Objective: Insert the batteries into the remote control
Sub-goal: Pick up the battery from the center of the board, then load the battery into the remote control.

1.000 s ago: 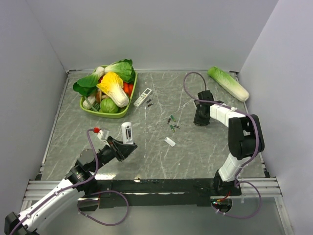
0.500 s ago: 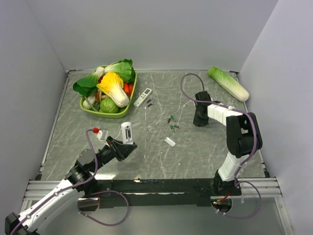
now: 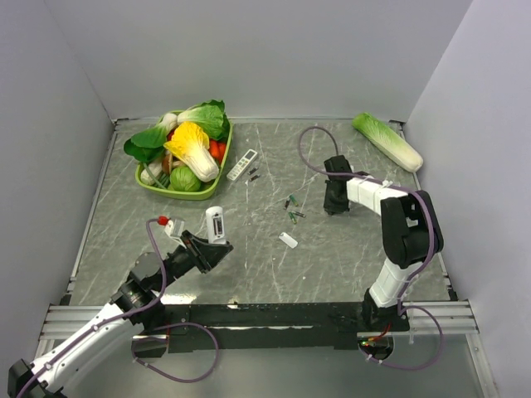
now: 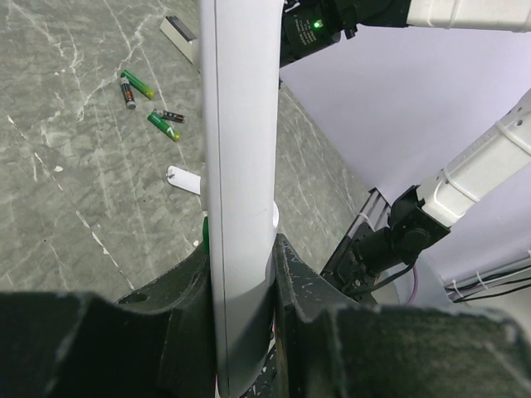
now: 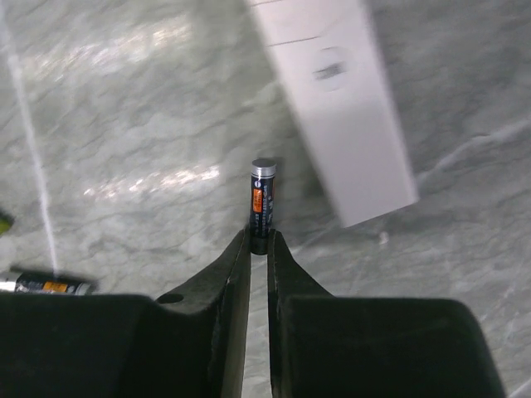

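Pinched a dark battery (image 5: 262, 203) by its near end in the nearly closed right fingers (image 5: 236, 282), long axis running straight out from the tips, and clamped the remote control (image 4: 241, 166) in the left fingers (image 4: 187, 307), well apart across the tabletop (image 3: 332, 257).

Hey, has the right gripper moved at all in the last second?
Yes. The right gripper, shut on a battery, has shifted left, closing its gap to the loose batteries.
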`<state>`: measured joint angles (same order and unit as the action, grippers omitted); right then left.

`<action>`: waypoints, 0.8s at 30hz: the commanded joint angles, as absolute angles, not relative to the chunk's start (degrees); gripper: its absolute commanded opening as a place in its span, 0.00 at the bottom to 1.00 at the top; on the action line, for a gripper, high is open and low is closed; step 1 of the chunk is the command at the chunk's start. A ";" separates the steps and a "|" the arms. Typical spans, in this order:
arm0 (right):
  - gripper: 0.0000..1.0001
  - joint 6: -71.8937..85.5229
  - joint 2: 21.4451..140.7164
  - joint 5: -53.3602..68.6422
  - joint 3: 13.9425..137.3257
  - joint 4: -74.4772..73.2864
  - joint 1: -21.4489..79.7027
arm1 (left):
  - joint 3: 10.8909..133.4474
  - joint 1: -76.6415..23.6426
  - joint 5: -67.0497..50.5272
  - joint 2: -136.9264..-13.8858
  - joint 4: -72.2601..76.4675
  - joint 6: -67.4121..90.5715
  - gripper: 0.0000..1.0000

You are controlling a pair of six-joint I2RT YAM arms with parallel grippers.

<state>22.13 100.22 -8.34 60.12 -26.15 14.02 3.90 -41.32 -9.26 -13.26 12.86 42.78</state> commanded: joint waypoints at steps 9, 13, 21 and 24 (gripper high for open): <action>0.03 14.06 86.23 -5.37 65.30 -28.30 33.74 | 2.73 -41.13 -10.73 -21.17 24.34 43.95 0.01; 0.03 15.37 80.70 1.12 65.39 -26.11 40.24 | 2.72 -41.22 -9.93 -23.55 25.92 43.68 0.01; 0.04 19.24 77.52 9.31 67.85 -22.06 50.61 | 2.64 -41.22 -9.58 -29.96 31.72 44.74 0.01; 0.04 21.70 77.34 11.42 68.47 -20.66 52.46 | 2.64 -41.22 -9.14 -31.20 32.96 44.91 0.01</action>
<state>17.85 79.00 6.94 65.58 -24.12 50.30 2.81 -41.32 -9.58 -29.98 26.41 44.23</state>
